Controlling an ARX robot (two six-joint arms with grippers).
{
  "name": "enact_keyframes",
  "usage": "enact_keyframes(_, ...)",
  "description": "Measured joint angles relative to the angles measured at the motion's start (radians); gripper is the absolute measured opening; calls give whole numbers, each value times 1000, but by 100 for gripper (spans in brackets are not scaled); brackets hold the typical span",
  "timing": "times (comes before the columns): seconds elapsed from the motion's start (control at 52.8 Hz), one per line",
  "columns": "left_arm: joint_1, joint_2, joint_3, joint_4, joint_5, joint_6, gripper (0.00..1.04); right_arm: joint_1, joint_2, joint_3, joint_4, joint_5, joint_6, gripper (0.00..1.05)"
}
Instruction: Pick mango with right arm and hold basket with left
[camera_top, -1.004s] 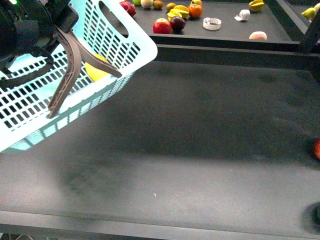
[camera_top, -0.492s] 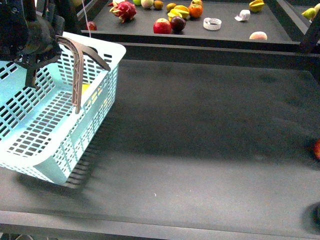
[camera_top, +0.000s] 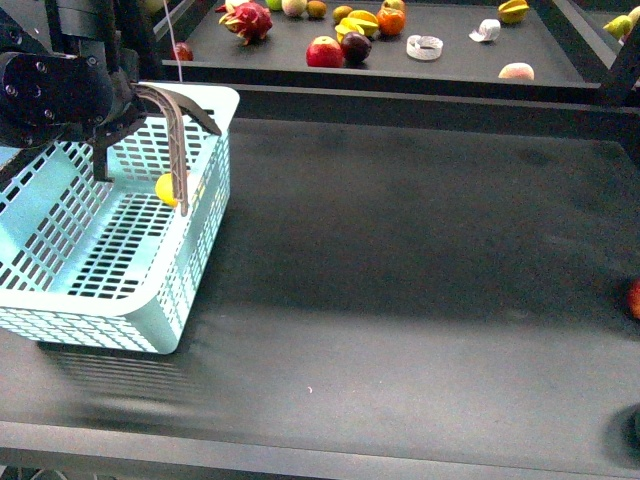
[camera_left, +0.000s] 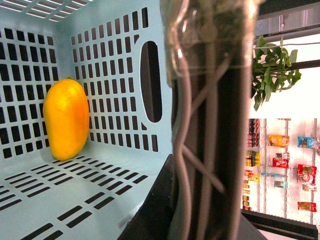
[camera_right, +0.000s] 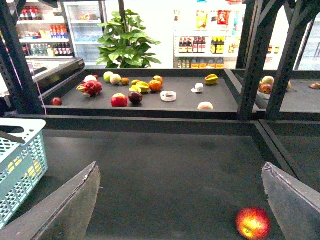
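We see the basket (camera_top: 120, 240) resting on the counter (camera_top: 420, 280) at its left edge, its near-left part cut off by the frame. The mango (camera_top: 166, 189) lies inside against the basket's far wall, partly hidden in the front view behind a grey-brown handle (camera_top: 176, 140); the left wrist view shows it whole (camera_left: 66, 119), standing on end in a corner of the lattice. The left gripper (camera_top: 62, 95) sits over the basket's far rim by the handles, with its fingers closed around one of them. The right gripper (camera_right: 185, 200) is out of the front view; its two fingers (camera_right: 70, 207) stand wide apart, holding nothing. A red-and-yellow fruit (camera_right: 253, 223) lies near the counter's right edge, half cut off in the front view.
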Motion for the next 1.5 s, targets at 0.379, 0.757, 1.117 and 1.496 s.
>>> enact_keyframes(0.379,-21,21,34,-3,-10,37,64,0,0,0,0,0,0,96)
enact_keyframes(0.757,32,-269,-246,37,41,185,97,0,0,0,0,0,0,96)
enact_keyframes(1.117,162,-818,-752,69,82,396,97,0,0,0,0,0,0,96)
enact_keyframes(1.496,501,-1509,-1056,-414,197,442,97,0,0,0,0,0,0,96)
